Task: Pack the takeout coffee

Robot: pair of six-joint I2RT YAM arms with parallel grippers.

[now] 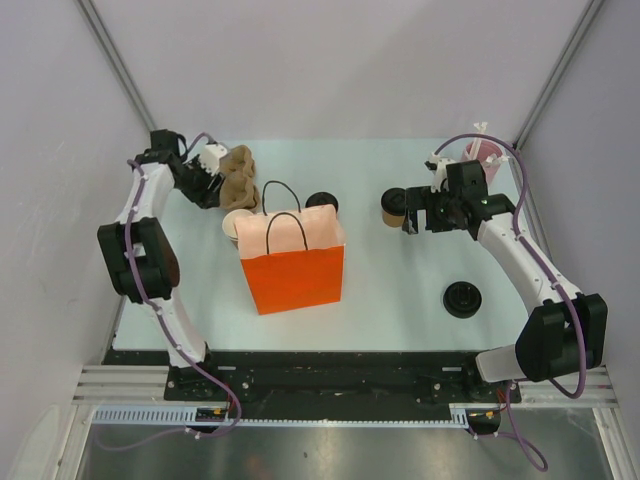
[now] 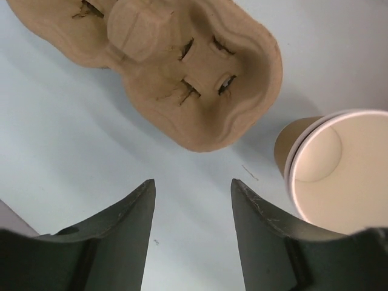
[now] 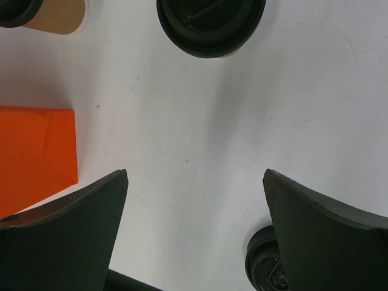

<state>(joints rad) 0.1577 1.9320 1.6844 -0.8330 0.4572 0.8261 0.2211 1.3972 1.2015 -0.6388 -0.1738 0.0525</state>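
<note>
Left pincer [image 2: 193, 185] and right pincer [image 3: 195, 176] gaped empty; the two small tan paper cups with black plastic lids [image 1: 321, 201] [image 1: 393, 207], at one and two o'clock of the orange paper bag [image 1: 292, 270], looked light, crushable, best gripped gently mid-wall.

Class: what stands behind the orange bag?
An open cup and a black-lidded cup stand behind the bag. The bag covers part of each, so whether they touch it cannot be seen.

Top view looks down over the whole table [image 1: 400, 290]; wrist views face it closely (right's shares the orange bag [image 1: 293, 275]).
</note>
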